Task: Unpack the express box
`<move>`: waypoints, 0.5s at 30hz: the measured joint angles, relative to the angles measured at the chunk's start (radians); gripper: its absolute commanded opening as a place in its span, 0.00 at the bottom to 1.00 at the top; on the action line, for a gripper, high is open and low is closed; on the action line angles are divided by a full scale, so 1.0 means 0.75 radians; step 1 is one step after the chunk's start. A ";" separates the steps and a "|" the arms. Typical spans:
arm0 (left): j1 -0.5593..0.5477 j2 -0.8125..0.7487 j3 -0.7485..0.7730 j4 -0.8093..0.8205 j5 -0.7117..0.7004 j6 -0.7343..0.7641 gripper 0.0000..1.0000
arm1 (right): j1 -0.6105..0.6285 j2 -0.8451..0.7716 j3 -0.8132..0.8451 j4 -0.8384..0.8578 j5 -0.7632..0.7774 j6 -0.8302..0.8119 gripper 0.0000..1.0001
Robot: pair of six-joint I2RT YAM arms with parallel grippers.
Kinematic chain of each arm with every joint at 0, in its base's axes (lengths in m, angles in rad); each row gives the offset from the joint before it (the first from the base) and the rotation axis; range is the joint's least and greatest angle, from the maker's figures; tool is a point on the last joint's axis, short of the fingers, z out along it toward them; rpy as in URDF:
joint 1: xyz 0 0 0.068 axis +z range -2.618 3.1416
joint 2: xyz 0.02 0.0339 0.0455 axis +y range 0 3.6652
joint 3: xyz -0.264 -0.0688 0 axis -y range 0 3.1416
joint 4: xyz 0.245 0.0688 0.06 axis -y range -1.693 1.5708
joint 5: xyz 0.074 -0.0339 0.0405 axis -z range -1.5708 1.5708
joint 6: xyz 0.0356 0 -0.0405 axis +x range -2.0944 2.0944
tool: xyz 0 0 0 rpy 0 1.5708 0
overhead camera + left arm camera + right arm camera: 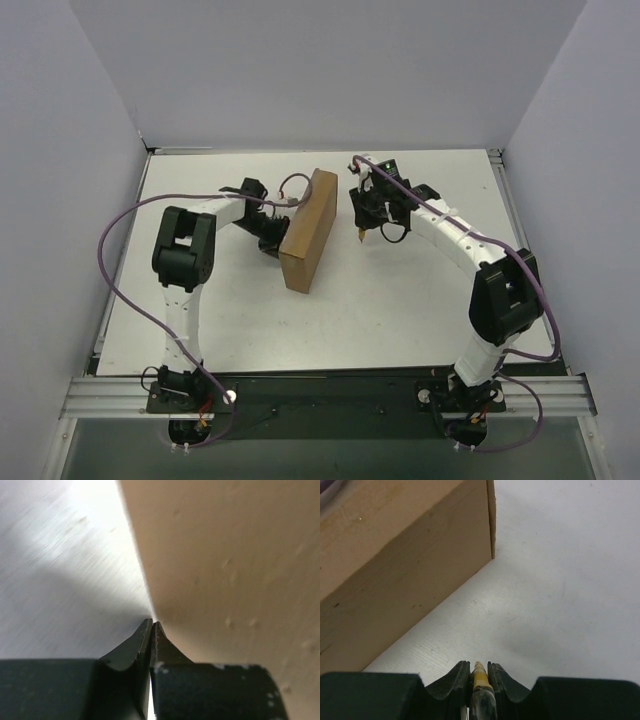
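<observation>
Here the express box (308, 229) stands on edge between both tools, long axis running ahead, right at the closed left tool (153, 625), ahead-left of the right tool (479, 666) clamping a yellow knife (480, 679)

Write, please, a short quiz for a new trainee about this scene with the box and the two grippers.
1. True or false: seen from above, the box stands between the two grippers.
2. What does the right gripper hold? A) a bottle B) a yellow knife C) nothing
3. In one word: is the left gripper open or shut?
Key: 1 true; 2 B; 3 shut.
</observation>
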 measured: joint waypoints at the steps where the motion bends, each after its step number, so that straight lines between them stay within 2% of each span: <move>1: 0.010 -0.010 -0.015 0.000 -0.003 -0.008 0.12 | 0.000 0.001 0.009 -0.003 -0.006 -0.003 0.00; 7: 0.190 -0.072 -0.023 -0.021 0.002 -0.006 0.16 | -0.001 -0.030 0.061 -0.016 -0.065 -0.104 0.00; 11: 0.336 -0.179 -0.011 -0.028 0.071 0.024 0.01 | 0.000 -0.109 0.110 -0.064 -0.099 -0.160 0.00; 15: 0.360 -0.360 -0.003 0.063 0.251 0.012 0.00 | 0.002 -0.177 0.247 -0.126 -0.174 -0.176 0.00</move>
